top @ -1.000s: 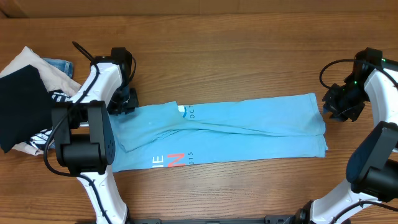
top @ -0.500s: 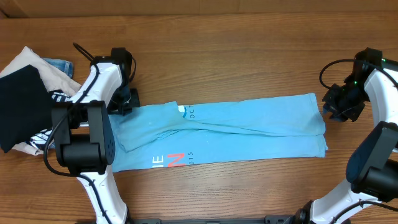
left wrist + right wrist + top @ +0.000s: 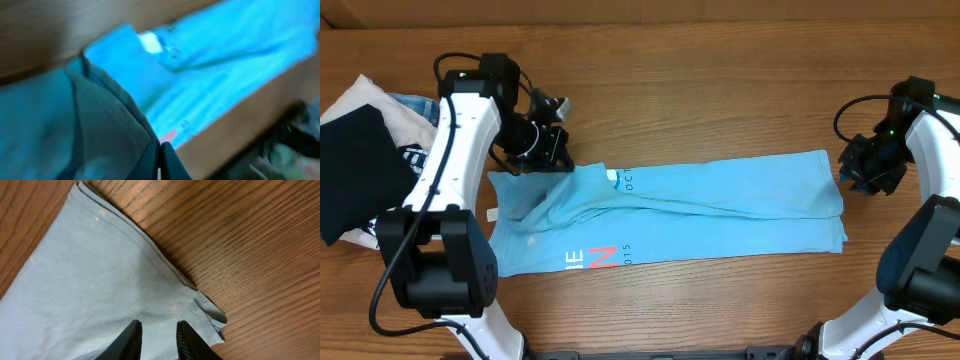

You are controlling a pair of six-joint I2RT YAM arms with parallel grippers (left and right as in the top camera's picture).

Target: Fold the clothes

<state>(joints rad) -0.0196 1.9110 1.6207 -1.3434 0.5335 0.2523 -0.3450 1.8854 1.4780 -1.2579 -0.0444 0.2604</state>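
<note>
overhead view first: where was the t-shirt (image 3: 720,215)?
– it lay across the middle of the wooden table (image 3: 720,60), folded into a long blue strip, with red and white lettering (image 3: 592,259) at its near left.
– and the left gripper (image 3: 548,152)?
– it was pressed together on the shirt's far left corner, and the cloth rose in a ridge toward it. the left wrist view was blurred, but blue fabric bunched right at the tips (image 3: 161,150).
– the right gripper (image 3: 850,170)?
– it was just beside the strip's right end. in the right wrist view its fingers stood a little apart (image 3: 159,335) over the hemmed corner, with nothing pinched that i could see.
– anything else?
– a black garment (image 3: 355,170) lay on a pile at the far left.
</note>
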